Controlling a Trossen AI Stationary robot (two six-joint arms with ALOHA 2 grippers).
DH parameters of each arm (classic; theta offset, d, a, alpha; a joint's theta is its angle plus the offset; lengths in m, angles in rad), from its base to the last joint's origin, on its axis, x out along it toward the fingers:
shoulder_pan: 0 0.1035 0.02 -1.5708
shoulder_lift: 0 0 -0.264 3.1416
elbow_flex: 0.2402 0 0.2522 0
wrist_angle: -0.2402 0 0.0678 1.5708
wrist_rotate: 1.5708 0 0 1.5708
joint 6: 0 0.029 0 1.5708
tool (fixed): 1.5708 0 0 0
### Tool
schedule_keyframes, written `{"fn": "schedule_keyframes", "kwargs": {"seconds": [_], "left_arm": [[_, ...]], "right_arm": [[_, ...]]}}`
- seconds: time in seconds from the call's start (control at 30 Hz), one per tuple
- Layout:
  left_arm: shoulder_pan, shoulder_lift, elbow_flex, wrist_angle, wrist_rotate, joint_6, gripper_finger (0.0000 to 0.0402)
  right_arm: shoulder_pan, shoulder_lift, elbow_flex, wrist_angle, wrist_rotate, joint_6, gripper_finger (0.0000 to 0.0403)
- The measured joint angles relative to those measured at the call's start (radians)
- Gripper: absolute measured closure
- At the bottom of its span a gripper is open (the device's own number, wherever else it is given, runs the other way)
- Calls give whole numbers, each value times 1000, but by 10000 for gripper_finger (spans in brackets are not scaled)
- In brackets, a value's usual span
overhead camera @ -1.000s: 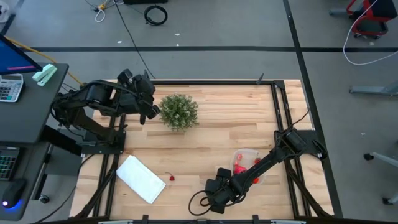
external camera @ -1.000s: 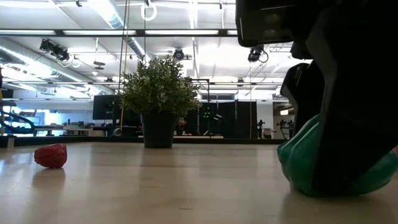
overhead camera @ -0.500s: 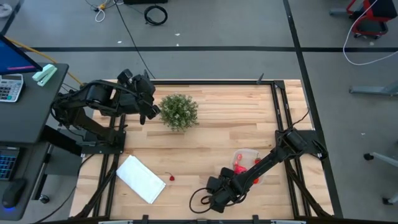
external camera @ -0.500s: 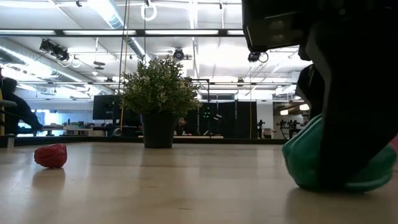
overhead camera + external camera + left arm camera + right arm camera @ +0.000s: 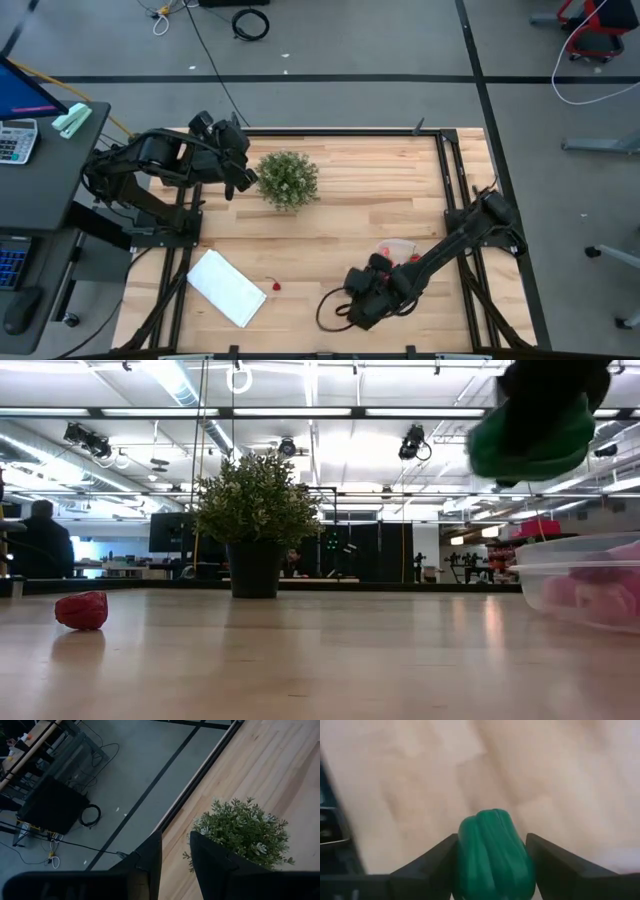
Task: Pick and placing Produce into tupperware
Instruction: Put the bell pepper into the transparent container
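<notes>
My right gripper [image 5: 362, 298] is near the table's near edge and is shut on the green produce piece [image 5: 492, 850], which shows high above the table in the low view [image 5: 530, 438]. The clear round tupperware [image 5: 398, 262] stands just to its right with pink and red pieces inside [image 5: 585, 588]. One red piece [image 5: 275, 286] lies alone on the wood [image 5: 82, 610]. My left gripper [image 5: 243, 178] waits by the bushy plant [image 5: 288, 180], its fingers a narrow gap apart [image 5: 175, 862]. My right gripper pinches the green piece between its two fingers [image 5: 437, 857], one on each side of its ribbed body [image 5: 466, 855]. The fingers come at it from above. The piece is lifted clear of the table and hangs below the gripper [image 5: 530, 438].
A flat white rectangle [image 5: 226, 287] lies near the table's near left corner. The potted plant [image 5: 256, 520] stands toward the far left. Bare wood lies between the plant and the tupperware. A cable loops by the right arm [image 5: 330, 312]. People show in the room beyond.
My right gripper has risen from the table, moving slightly right toward the tupperware, still shut on the green piece. The piece rested on the wood a second ago and now hangs clear. In the low view, the tupperware has come into sight behind it.
</notes>
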Motion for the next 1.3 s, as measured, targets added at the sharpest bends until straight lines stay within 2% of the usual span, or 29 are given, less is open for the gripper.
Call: {"fn": "schedule_keyframes", "kwargs": {"seconds": [0.1, 0.23, 0.33, 0.57, 0.83, 0.97, 1.3], "left_arm": [[0, 0, 0, 0, 0, 0, 294], [0, 0, 0, 0, 0, 0, 294], [0, 0, 0, 0, 0, 0, 294], [0, 0, 0, 0, 0, 0, 294], [0, 0, 0, 0, 0, 0, 294], [0, 0, 0, 0, 0, 0, 294], [0, 0, 0, 0, 0, -1, 294]], "right_arm": [[0, -52, 0, -173, 46, 91, 182], [3, -98, 0, -410, 54, 248, 177], [7, -118, -22, -490, 54, 318, 164], [7, -152, -156, -445, 42, 393, 158], [7, -152, -341, -352, -42, 461, 167], [6, -152, -377, -312, -73, 466, 161], [6, -152, -387, -242, -71, 410, 133]]}}
